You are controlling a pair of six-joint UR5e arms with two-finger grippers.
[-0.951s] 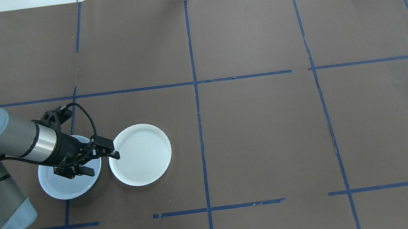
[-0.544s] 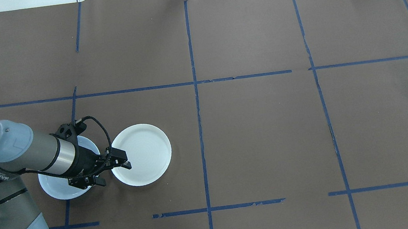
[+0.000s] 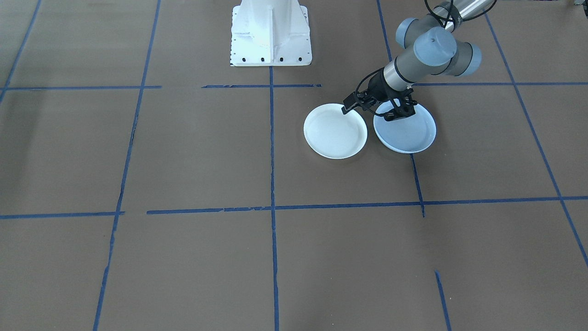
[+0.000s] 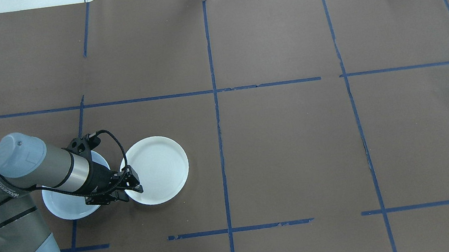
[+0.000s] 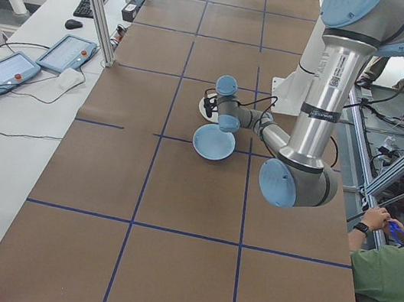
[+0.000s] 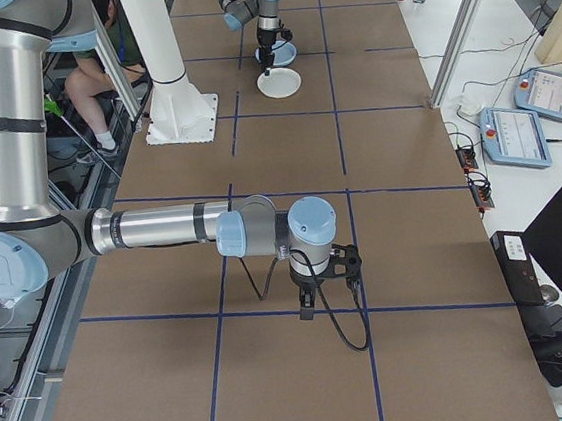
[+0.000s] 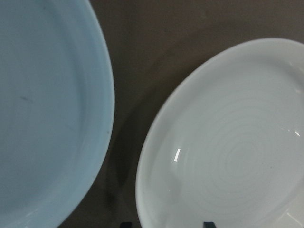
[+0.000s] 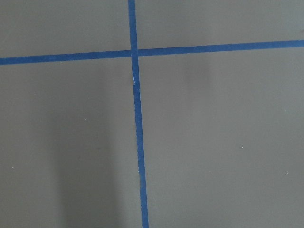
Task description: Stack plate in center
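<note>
The white plate (image 4: pixel 157 168) lies flat on the table left of the middle. Just to its left sits the pale blue-grey plate (image 4: pixel 60 204), partly hidden under my left arm. My left gripper (image 4: pixel 132 192) hangs low over the white plate's near-left rim and is open. In the left wrist view its dark fingertips (image 7: pixel 207 223) straddle the rim of the white plate (image 7: pixel 228 152), with the blue-grey plate (image 7: pixel 47 109) at the left. From the front both plates, white (image 3: pixel 335 133) and blue-grey (image 3: pixel 406 133), sit side by side. My right gripper (image 6: pixel 308 298) shows only from the side; I cannot tell its state.
Brown paper with blue tape lines (image 4: pixel 215 101) covers the table. The robot's white base (image 3: pixel 270 32) stands at the near edge. A person in green (image 5: pixel 388 291) sits beside the table's end. Tablets and cables (image 5: pixel 38 62) lie off the far side.
My left arm has swung toward the robot. The gripper slid from the white plate's left rim to its near-left rim. Neither plate has moved.
</note>
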